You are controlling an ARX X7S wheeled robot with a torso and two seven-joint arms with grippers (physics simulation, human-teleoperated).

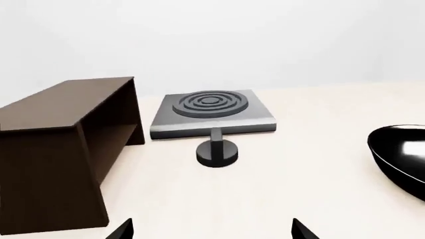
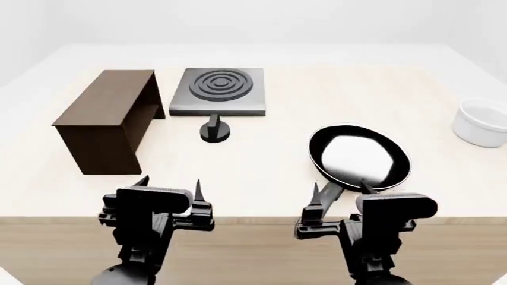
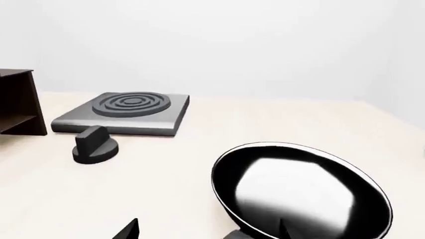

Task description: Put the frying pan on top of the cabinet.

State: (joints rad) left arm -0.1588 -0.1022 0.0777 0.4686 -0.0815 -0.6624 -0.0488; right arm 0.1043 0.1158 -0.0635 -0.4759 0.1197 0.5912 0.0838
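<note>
Two grippers, both poised at the near table edge, neither holding anything. Left gripper (image 2: 168, 189): fingers spread wide, empty, pointing toward the gap between cabinet and stove knob. Right gripper (image 2: 341, 191): fingers likewise apart, straddling or just above the near end of the pan handle; contact not discernible from the head view.

Frying pan (image 2: 359, 156): flat on the table (image 2: 269, 178), right of centre, glossy inside up, long handle (image 2: 329, 196) running back toward the right gripper. Cabinet (image 2: 107, 113): well apart, at the far left, flat top bare, open side facing the stove plate (image 2: 218, 90). Round black knob (image 2: 214, 130) just in front of the stove plate, between pan and cabinet. White bowl (image 2: 481, 122) at the far right, out of the way.

Step in hand, by judgement: securing the handle with the right gripper. Best done low and square: fingers on either side of the handle, centred, closing only once the handle sits deep between the pads rather than at the tips. A grip closer to the pan body, not the loop end, likely to cut the droop of the heavy bowl on lifting. Then a lift high enough to clear the knob and the cabinet's edge before crossing left. Risk: pan rotating in a shallow pinch.
</note>
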